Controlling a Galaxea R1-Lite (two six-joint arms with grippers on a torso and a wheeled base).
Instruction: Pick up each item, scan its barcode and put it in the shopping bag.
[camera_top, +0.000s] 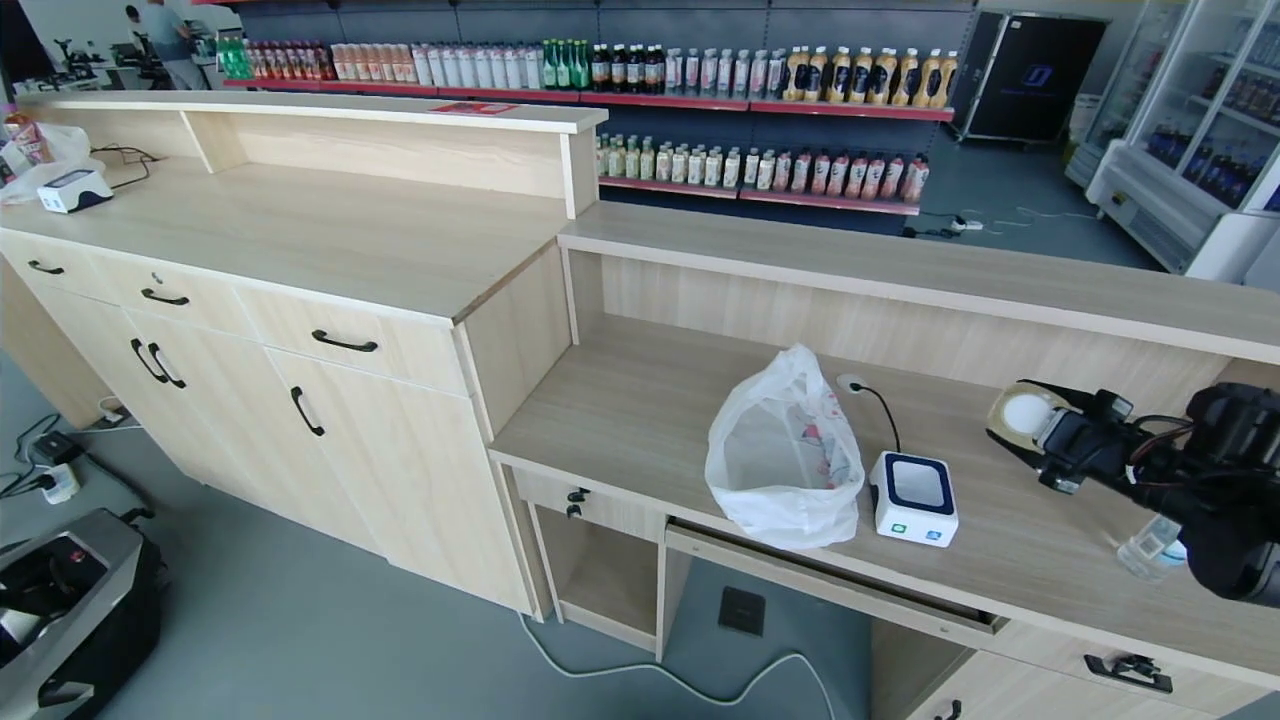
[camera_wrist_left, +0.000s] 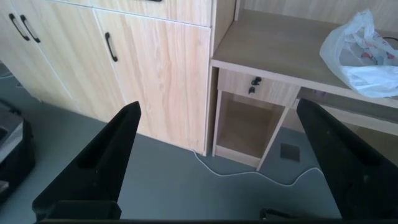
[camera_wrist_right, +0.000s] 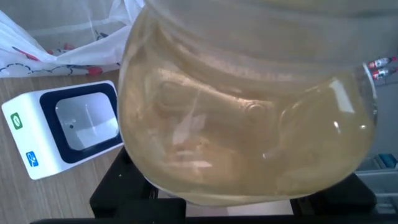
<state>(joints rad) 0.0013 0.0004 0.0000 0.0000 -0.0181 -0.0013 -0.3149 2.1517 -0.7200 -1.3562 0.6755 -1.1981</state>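
My right gripper (camera_top: 1050, 428) is shut on a bottle (camera_top: 1022, 413) of amber drink with a white cap, held above the lower counter to the right of the scanner. In the right wrist view the bottle (camera_wrist_right: 249, 106) appears to the right of the white barcode scanner (camera_wrist_right: 68, 134). The scanner (camera_top: 912, 495) sits beside the white plastic shopping bag (camera_top: 785, 450), which stands open on the counter. My left gripper (camera_wrist_left: 217, 162) is open with nothing between its fingers, held high, its camera facing the grey floor in front of the cabinet, and the bag (camera_wrist_left: 367, 53) lies far from it.
A small clear bottle (camera_top: 1150, 548) lies near the counter's front edge, partly behind my right arm. The scanner's black cable (camera_top: 885, 410) runs toward the back wall. A raised shelf (camera_top: 900, 270) borders the counter behind. A taller cabinet (camera_top: 300, 240) stands to the left.
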